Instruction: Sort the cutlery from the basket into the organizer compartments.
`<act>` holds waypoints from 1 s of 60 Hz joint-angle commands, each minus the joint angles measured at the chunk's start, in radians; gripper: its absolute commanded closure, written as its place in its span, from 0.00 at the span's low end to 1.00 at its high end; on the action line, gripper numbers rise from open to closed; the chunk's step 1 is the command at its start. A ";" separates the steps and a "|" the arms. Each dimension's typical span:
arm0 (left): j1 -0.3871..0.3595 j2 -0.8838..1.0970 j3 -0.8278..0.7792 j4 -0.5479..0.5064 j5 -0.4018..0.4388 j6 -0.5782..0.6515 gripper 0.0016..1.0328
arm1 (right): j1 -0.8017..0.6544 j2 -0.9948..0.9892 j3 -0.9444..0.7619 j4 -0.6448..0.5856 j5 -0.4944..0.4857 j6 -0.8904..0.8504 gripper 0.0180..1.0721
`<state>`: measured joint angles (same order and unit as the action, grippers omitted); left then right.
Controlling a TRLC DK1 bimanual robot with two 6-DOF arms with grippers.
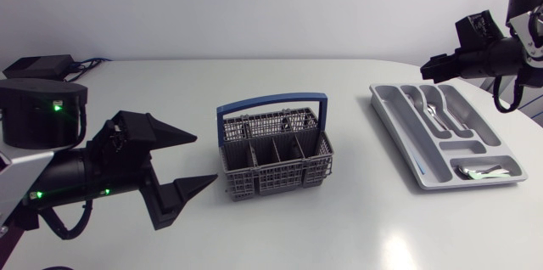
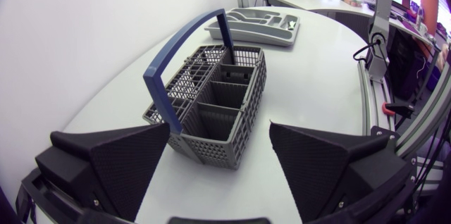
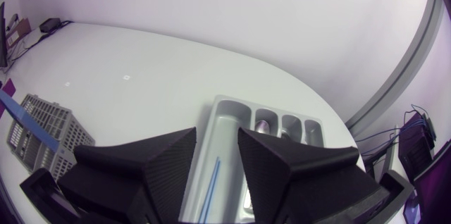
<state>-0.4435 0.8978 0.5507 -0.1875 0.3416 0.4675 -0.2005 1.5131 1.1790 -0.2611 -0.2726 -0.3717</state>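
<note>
The grey mesh basket [image 1: 276, 153] with a blue handle [image 1: 271, 102] stands mid-table. My left gripper [image 1: 204, 158] is open just to its left, at basket height; in the left wrist view the basket [image 2: 211, 104] sits right ahead of the spread fingers [image 2: 120, 157], and its compartments look empty. The grey organizer [image 1: 399, 126] lies at the right, with cutlery [image 1: 433, 109] in its long slots and a shiny piece [image 1: 482, 169] in the near cross slot. My right gripper [image 1: 434, 68] hovers above the organizer's far end, open and holding nothing. Under it lies the organizer [image 3: 229, 111] with a spoon [image 3: 263, 122].
The white table's curved edge runs close behind the organizer [image 2: 257, 27] and near my right arm. Bare tabletop lies in front of the basket and between basket and organizer. A black box with cables [image 1: 38, 66] sits at the far left corner.
</note>
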 commanded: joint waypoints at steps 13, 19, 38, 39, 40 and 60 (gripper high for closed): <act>0.025 0.099 0.054 0.048 -0.013 -0.050 0.05 | 0.181 -0.143 -0.151 0.013 -0.019 0.094 0.55; 0.029 0.128 0.068 0.065 -0.024 -0.055 0.05 | 0.240 -0.149 -0.173 0.026 -0.020 0.129 0.55; 0.042 0.248 0.107 0.164 -0.067 -0.075 0.05 | 0.389 -0.082 -0.183 0.118 -0.007 0.244 0.55; 0.043 0.253 0.109 0.168 -0.067 -0.075 0.05 | 0.391 -0.079 -0.182 0.118 -0.008 0.247 0.55; 0.043 0.256 0.109 0.169 -0.067 -0.075 0.05 | 0.392 -0.070 -0.177 0.120 -0.010 0.251 0.55; 0.115 0.349 0.138 0.244 -0.070 -0.073 0.05 | 0.467 -0.036 -0.209 0.120 -0.036 0.284 0.56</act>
<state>-0.3462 1.2201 0.6502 0.0383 0.2779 0.4175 0.2398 1.4796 1.0004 -0.1455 -0.2935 -0.1165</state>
